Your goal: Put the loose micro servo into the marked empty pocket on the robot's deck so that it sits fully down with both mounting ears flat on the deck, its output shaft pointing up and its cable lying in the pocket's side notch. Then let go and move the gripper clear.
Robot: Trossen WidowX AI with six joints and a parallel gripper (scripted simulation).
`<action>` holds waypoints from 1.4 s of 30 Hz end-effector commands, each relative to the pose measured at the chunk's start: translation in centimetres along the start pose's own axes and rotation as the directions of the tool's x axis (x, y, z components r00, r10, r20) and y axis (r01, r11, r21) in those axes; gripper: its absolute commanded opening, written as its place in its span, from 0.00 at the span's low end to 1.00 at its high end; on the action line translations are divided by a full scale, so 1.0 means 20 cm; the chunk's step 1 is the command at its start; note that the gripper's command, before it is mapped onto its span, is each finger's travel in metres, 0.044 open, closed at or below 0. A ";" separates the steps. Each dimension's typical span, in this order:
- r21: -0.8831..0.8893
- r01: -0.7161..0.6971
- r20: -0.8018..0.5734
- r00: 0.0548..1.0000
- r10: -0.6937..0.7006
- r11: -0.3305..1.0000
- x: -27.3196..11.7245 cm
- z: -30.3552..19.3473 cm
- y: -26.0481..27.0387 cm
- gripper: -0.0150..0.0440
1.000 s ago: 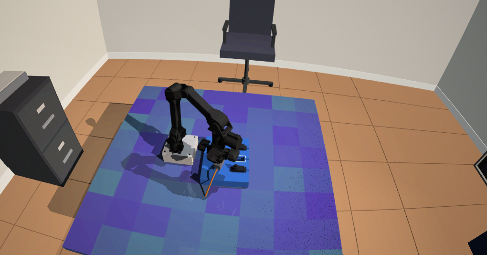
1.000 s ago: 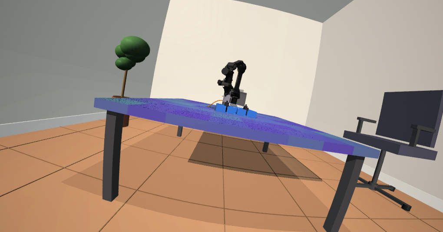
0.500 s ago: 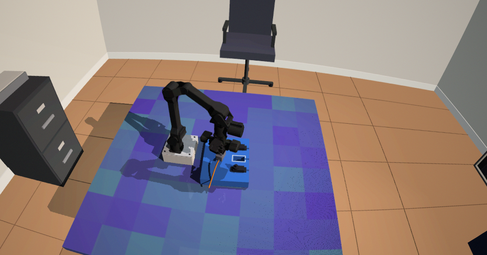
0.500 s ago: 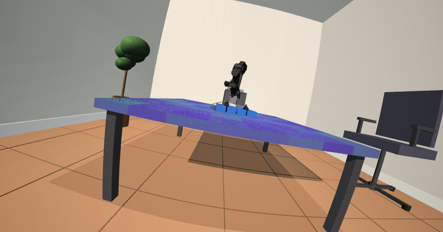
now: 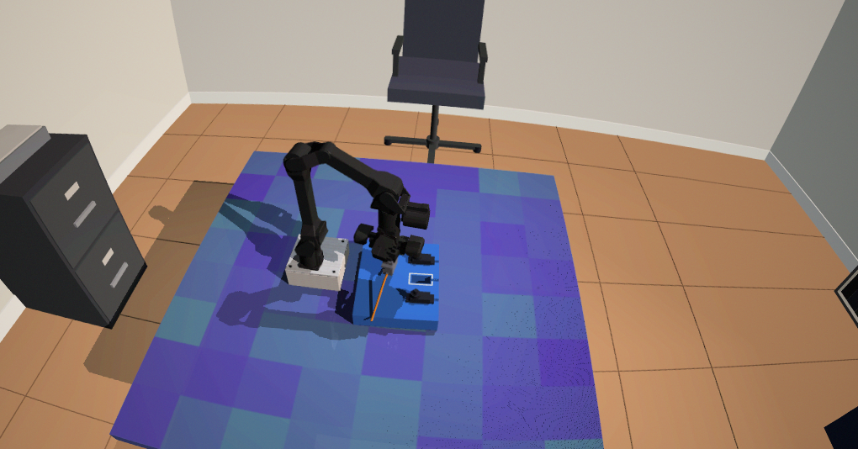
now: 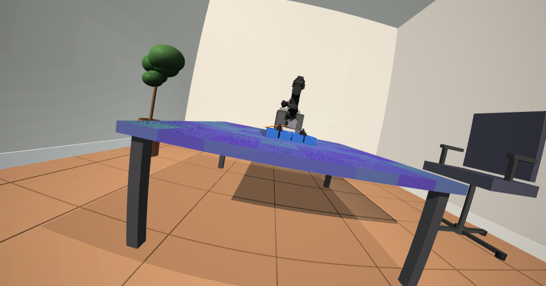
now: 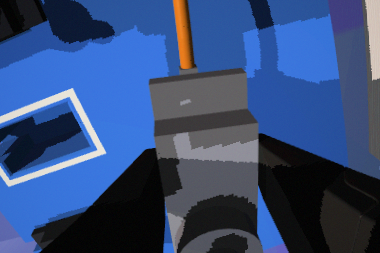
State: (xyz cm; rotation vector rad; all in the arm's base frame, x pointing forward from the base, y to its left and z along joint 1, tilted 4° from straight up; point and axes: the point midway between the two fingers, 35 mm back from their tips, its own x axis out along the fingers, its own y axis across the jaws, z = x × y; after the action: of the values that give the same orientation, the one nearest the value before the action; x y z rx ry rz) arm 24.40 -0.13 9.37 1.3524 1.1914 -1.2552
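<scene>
One boxy grey servo (image 7: pixel 202 146), gripper-clamped (image 7: pixel 206 186).

The micro servo (image 7: pixel 206 166), held above the deck (image 7: pixel 133 62), hangs left of the marked pocket (image 7: pixel 47 135) in the top view.

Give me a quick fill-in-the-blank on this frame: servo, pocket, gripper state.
1. The gripper is shut on the grey ____.
2. The cable trailing from the servo is ____ in colour.
3. The marked pocket has a ____ outline.
4. In the wrist view, the pocket lies to the ____ of the servo.

Missing words: servo; orange; white; left
</scene>
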 end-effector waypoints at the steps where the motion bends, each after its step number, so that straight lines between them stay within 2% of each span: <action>1: -0.121 -0.003 -0.003 1.000 0.003 0.993 -0.01 -0.01 0.00 0.25; 10: -0.419 -0.004 -0.003 1.000 0.003 0.908 -0.01 -0.01 0.00 0.25; 19: -0.676 -0.004 -0.003 1.000 0.003 0.737 -0.01 -0.01 0.00 0.25; 31: -0.915 -0.004 -0.003 1.000 0.003 0.402 -0.01 -0.01 0.00 0.25; 42: -0.999 -0.003 -0.003 1.000 0.003 0.035 -0.01 -0.01 0.00 0.25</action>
State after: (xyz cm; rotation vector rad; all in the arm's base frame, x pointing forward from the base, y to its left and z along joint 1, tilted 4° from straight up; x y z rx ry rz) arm 24.40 -0.07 9.44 0.2616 1.5502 -0.1546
